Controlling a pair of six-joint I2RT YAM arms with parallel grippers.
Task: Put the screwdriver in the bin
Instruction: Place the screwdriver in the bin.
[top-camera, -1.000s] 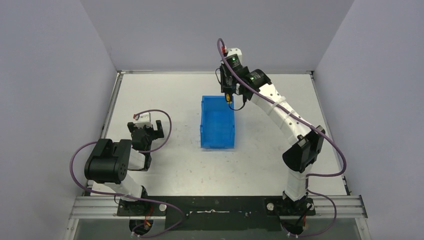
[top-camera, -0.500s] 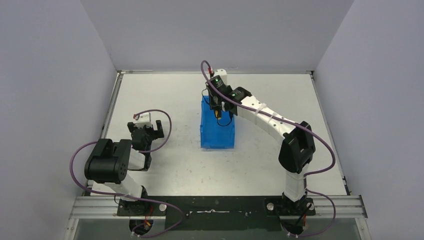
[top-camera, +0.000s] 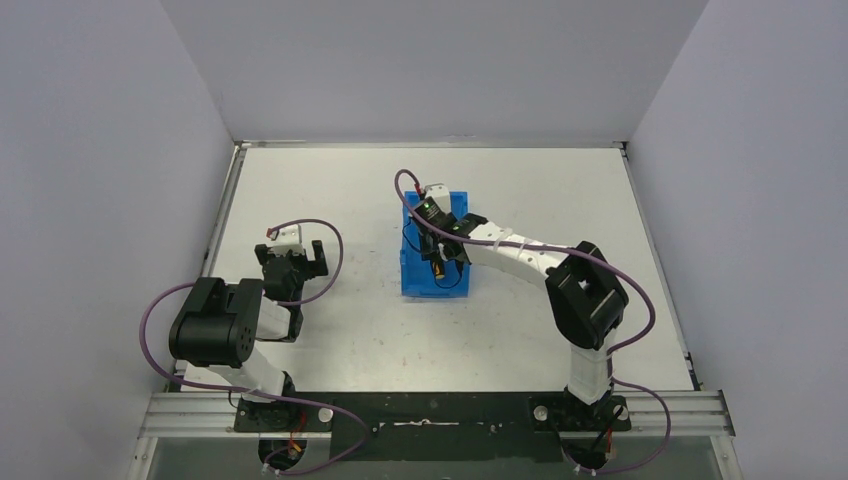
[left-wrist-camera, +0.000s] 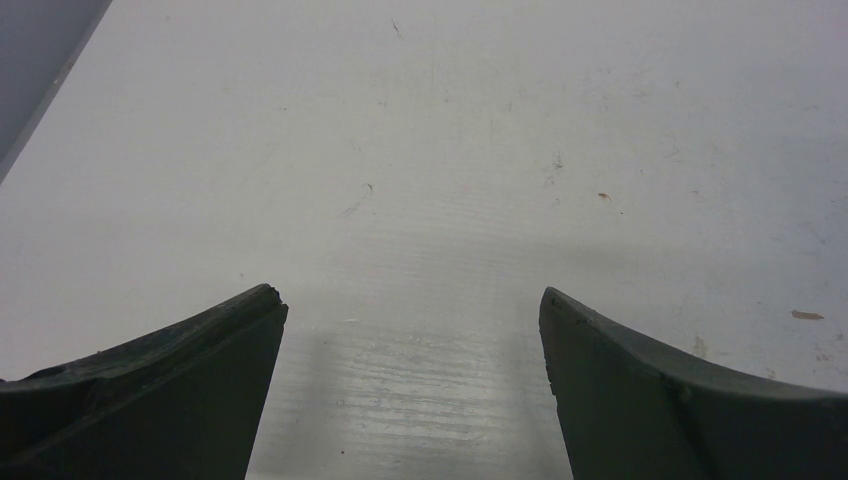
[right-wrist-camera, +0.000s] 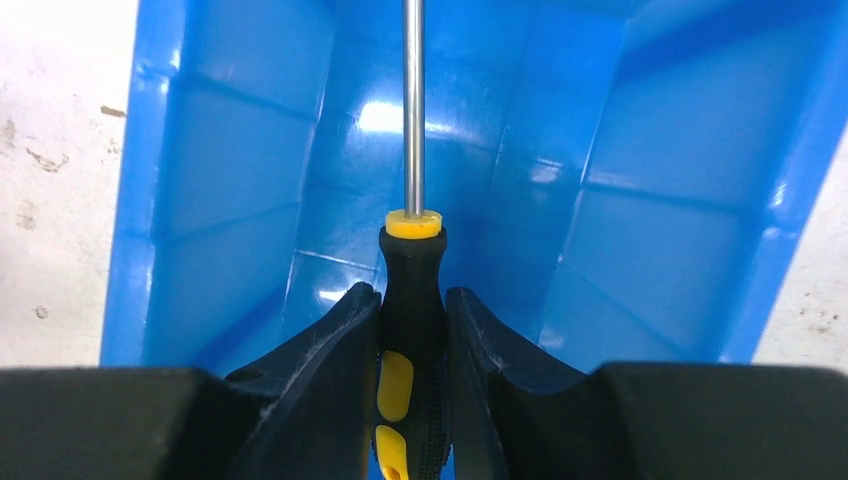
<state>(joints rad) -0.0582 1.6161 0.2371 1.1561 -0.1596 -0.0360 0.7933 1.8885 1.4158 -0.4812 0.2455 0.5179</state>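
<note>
Nearest the bases, on the left, the left gripper (left-wrist-camera: 410, 291) hangs low over the table (left-wrist-camera: 430, 120) with its jaws spread wide and nothing between them but bare, scuffed surface; it stands well apart from the work. Further in, the right arm reaches leftward toward the middle of the table, and the right gripper (right-wrist-camera: 412, 300) sits above the near half of the bin (right-wrist-camera: 232, 160), its jaws clamped on the black and yellow handle of the screwdriver (right-wrist-camera: 411, 262). The tool is held by the handle, and its thin metal shaft runs away from the wrist camera along the bin's length toward the far wall. From the wrist view the blue walls rise on both sides of the tool, so it is within the bin's outline, though whether the tip touches the floor cannot be told. As I judge it, the carrying is done and the screwdriver is lined up over the opening. What is left is to part the jaws, let it drop inside, and lift the arm clear.
</note>
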